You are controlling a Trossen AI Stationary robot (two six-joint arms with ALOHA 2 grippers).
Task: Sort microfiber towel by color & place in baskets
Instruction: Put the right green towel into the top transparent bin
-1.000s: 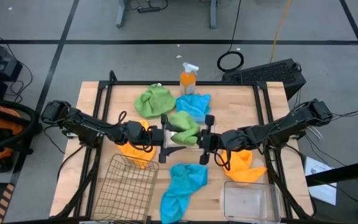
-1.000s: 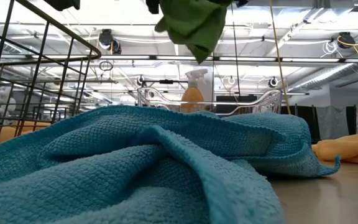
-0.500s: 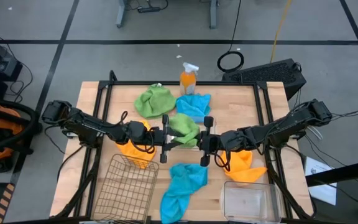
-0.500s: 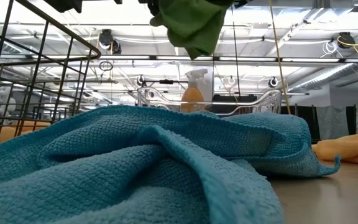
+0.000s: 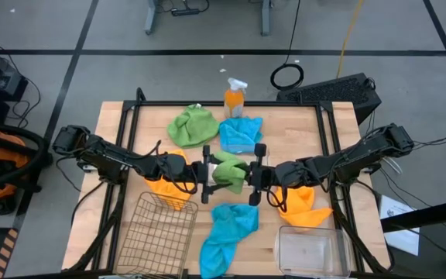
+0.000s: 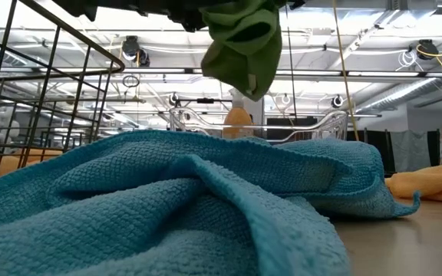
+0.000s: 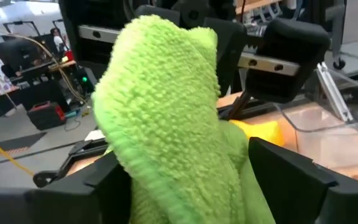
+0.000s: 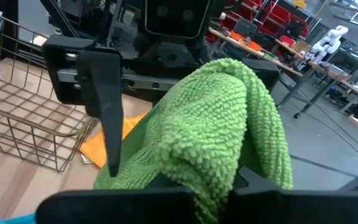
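High view — both arms are reaching inward low over mid-table, the left gripper [image 5: 206,172] and right gripper [image 5: 255,174] facing each other with a green towel [image 5: 228,171] bunched between them.

Low view — that towel [image 6: 240,42] is hanging clear above a blue towel [image 6: 167,207].

Left wrist — fingers [image 7: 291,180] are standing spread either side of the cloth, not pinching.

Right wrist — fingers are clamping the towel [image 8: 229,137]; the wire basket [image 8: 23,124] is sitting beside.
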